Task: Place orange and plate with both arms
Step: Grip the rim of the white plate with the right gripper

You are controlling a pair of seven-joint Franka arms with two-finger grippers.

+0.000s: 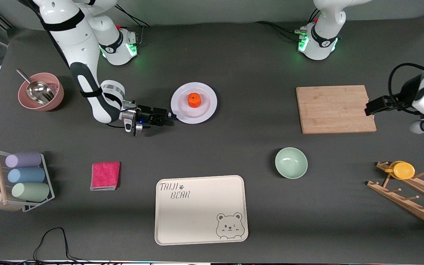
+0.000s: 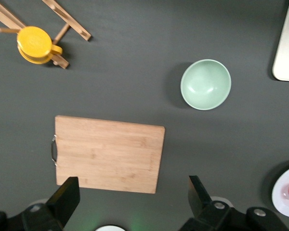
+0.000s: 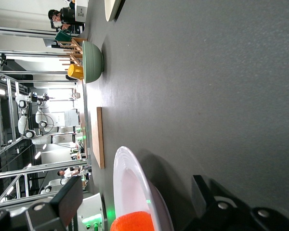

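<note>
Right hand (image 1: 170, 118), fingers wide, lies low at the rim of the plate (image 1: 206, 106), which carries the orange (image 1: 194, 99). To grip well, straddle the rim squarely before closing. Left hand (image 2: 132, 195), also wide, waits over the cutting board (image 1: 335, 109).

Dark table (image 1: 241, 66); plate (image 1: 204, 106), board (image 1: 335, 108), tray (image 1: 201, 221)

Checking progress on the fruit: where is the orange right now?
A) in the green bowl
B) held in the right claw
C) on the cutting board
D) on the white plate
D: the orange sits on the white plate, with the open right claw beside the rim.
</note>
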